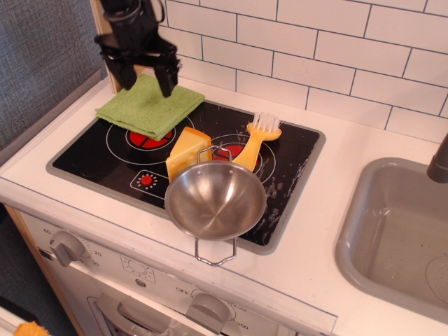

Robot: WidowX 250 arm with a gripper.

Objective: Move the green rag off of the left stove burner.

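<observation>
White brick-pattern tiles (364, 49) line the back wall behind a white counter (350, 168) with a grey sink (392, 231) set in at the right, a pale wooden post (105, 35) and grey fabric panel (42, 63) at the left, and oven knobs (66, 246) below.

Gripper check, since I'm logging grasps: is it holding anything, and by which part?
Nothing is held. The gripper hangs open above the green rag, jaws spread and empty.
</observation>
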